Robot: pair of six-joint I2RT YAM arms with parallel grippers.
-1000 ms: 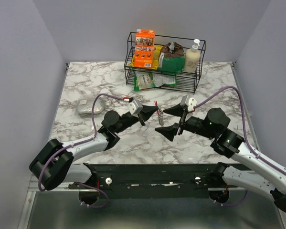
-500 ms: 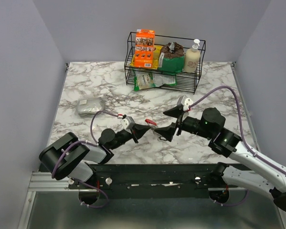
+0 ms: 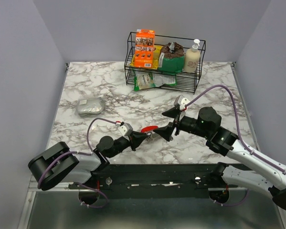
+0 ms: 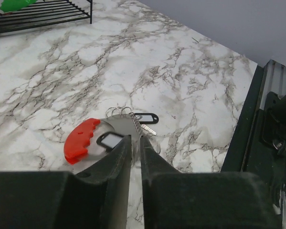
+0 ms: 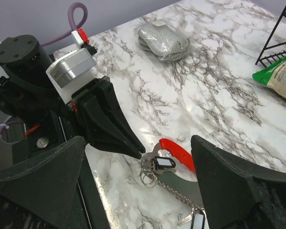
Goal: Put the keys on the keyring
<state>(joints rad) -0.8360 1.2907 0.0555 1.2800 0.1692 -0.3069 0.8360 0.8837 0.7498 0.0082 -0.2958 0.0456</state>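
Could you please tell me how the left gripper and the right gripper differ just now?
The left gripper has its jaws a narrow slit apart; the right gripper is wide open. The left gripper still has the key bunch at its tips, above the table; the right gripper flanks it from the other side. Both are black and point at the bunch.

Keys (image 3: 154, 135) are held above the near middle of the table (image 3: 214, 95), between the two grippers.
The left gripper (image 3: 145, 135) is sitting right at their left side, and the right gripper (image 3: 167, 122) is hanging just to their right. A pouch (image 3: 89, 106) is resting well off to the left. A wire rack (image 3: 198, 71) is standing at the far edge, with a packet (image 3: 150, 81) lying at its foot.
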